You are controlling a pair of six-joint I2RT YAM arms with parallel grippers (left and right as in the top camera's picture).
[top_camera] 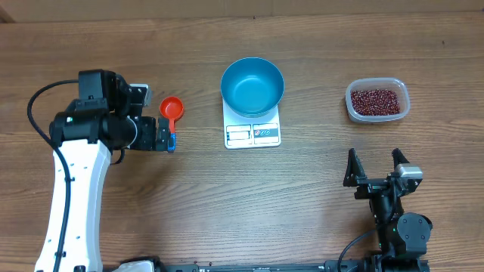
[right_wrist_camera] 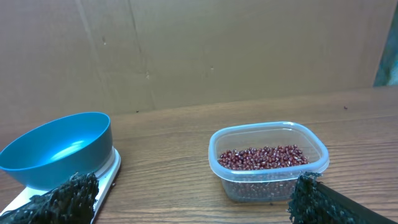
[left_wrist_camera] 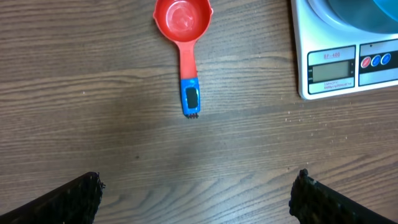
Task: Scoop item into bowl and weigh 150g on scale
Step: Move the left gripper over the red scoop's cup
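The blue bowl (top_camera: 252, 87) stands on the white scale (top_camera: 252, 136) at mid-table and looks empty. The item, dark red-brown beans (top_camera: 374, 100), fills a clear plastic tub (top_camera: 352, 110) at the right. A red scoop (top_camera: 172, 108) with a blue handle tip lies left of the scale. My left gripper (top_camera: 163, 136) is open by the scoop's handle end; in the left wrist view the scoop (left_wrist_camera: 183, 18) lies ahead of the gripper (left_wrist_camera: 198, 190). My right gripper (top_camera: 374, 160) is open near the front edge, with the beans (right_wrist_camera: 264, 157) and bowl (right_wrist_camera: 59, 149) beyond it (right_wrist_camera: 193, 196).
A brown cardboard wall (right_wrist_camera: 199, 50) rises behind the table's far edge. The scale's display and buttons (left_wrist_camera: 348, 65) face the front. Bare wood lies between the scale and the tub and in front of both.
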